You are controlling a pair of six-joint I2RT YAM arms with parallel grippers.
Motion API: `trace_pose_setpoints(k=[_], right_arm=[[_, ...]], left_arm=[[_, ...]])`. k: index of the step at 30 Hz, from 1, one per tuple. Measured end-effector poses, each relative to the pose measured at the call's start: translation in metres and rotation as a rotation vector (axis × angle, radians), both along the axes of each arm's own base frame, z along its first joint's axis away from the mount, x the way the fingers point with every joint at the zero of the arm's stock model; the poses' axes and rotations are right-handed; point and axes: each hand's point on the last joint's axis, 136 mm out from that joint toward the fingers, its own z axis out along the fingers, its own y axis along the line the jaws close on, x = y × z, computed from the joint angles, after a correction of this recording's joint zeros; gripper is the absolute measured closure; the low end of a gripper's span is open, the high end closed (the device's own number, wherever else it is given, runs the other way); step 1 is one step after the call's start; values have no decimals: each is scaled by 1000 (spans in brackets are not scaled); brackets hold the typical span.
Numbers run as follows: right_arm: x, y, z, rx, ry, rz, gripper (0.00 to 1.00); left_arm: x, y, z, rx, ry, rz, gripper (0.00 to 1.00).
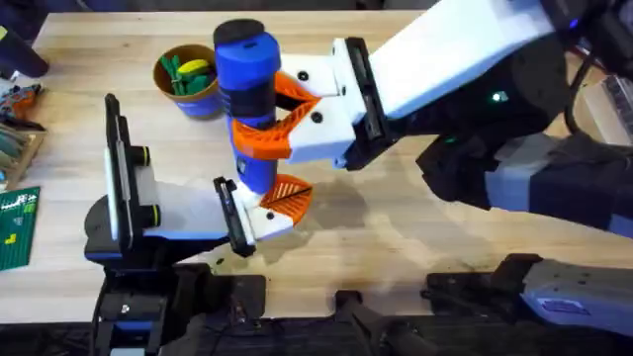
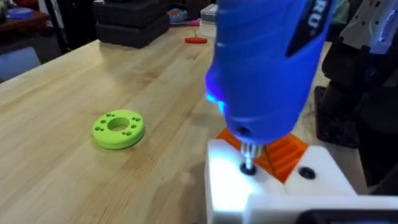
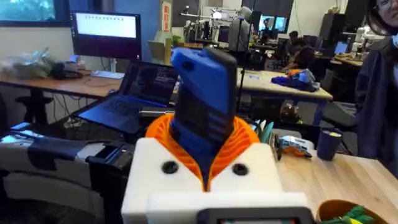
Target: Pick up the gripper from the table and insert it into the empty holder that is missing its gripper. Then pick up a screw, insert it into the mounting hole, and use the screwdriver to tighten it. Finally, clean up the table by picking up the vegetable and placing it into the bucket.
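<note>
My right gripper [image 1: 265,119] is shut on the blue screwdriver [image 1: 245,59], its orange pads [image 3: 239,140] clamping the body upright. The driver's metal tip [image 2: 249,155] sits on a dark screw [image 2: 249,168] in the white holder [image 2: 233,186] of my left gripper [image 1: 277,206]. The orange ribbed gripper [image 2: 287,151] is seated in that holder, beside a second hole [image 2: 306,172]. The left fingers look pressed together with nothing between them. The tan and blue bucket [image 1: 205,100] stands at the back left and holds green and yellow toy pieces [image 1: 185,73]; I cannot tell whether the vegetable is among them.
A lime-green round disc [image 2: 118,129] lies flat on the wooden table to the side of the left gripper. A small red-handled tool [image 2: 196,40] lies farther back. Green boards and clutter [image 1: 15,222] sit along the table's left edge. The right arm [image 1: 465,59] spans the table's right half.
</note>
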Motion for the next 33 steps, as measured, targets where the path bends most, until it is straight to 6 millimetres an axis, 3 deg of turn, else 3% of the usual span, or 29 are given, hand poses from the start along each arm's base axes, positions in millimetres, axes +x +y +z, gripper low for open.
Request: trace_pose_setpoints(k=[18, 22, 28, 30, 33], right_arm=[[0, 0, 2, 0, -2, 3, 973], [3, 3, 23, -8, -32, 40, 973], [23, 4, 85, -41, -61, 58, 973], [30, 3, 94, -71, -41, 50, 973], [49, 1, 87, -165, 61, 23, 973]], left_arm=[[0, 0, 0, 0, 0, 0, 984], [0, 0, 0, 0, 0, 0, 984], [0, 0, 0, 0, 0, 0, 984], [0, 0, 0, 0, 0, 0, 984], [0, 0, 0, 0, 0, 0, 984]])
